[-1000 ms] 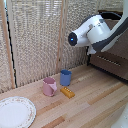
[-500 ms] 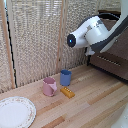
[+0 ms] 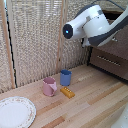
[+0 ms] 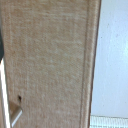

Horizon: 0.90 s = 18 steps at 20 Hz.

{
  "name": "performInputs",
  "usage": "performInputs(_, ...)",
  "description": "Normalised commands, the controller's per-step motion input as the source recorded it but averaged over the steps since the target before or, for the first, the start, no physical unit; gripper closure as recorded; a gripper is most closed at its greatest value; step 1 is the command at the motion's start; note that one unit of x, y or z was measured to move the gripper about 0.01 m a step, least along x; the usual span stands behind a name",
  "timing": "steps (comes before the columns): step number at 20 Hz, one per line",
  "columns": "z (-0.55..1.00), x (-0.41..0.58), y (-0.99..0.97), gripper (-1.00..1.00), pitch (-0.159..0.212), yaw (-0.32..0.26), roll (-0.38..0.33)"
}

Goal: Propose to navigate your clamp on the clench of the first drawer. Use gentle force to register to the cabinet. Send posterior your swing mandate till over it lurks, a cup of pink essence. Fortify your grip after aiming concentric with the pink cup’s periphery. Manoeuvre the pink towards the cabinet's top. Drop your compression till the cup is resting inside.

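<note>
The pink cup (image 3: 49, 86) stands upright on the wooden table (image 3: 90, 107), with the blue cup (image 3: 65, 77) close beside it. The white arm (image 3: 90, 25) reaches across to the dark brown cabinet (image 3: 119, 52) at the exterior view's right, far above the cups. Its own bulk hides the clamp and the first drawer's clench there. In the wrist view a brown wooden panel (image 4: 50, 60) fills the picture at close range. A slim silver bar (image 4: 14, 114) shows at one corner. A dark sliver at the picture's edge does not show whether the jaws are open or shut.
A small orange block (image 3: 67, 92) lies in front of the cups. A white plate (image 3: 15, 112) sits at the table's near corner on the exterior view's left. A bamboo screen (image 3: 35, 40) backs the table. A lower drawer's silver bar (image 3: 107, 60) shows on the cabinet.
The arm's elbow end has risen and shifted slightly toward the exterior view's left. The cups, block and plate have not moved.
</note>
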Motion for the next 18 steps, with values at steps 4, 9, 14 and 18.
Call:
performInputs(4,0.02,0.131,0.27,-1.00,0.003,-0.191,0.358)
performInputs(9,0.00,0.186,0.23,-1.00,0.014,-0.185,0.375)
performInputs(14,0.00,0.191,0.23,-1.00,0.016,-0.182,0.375)
performInputs(18,0.00,0.188,0.23,-1.00,0.021,-0.183,0.375)
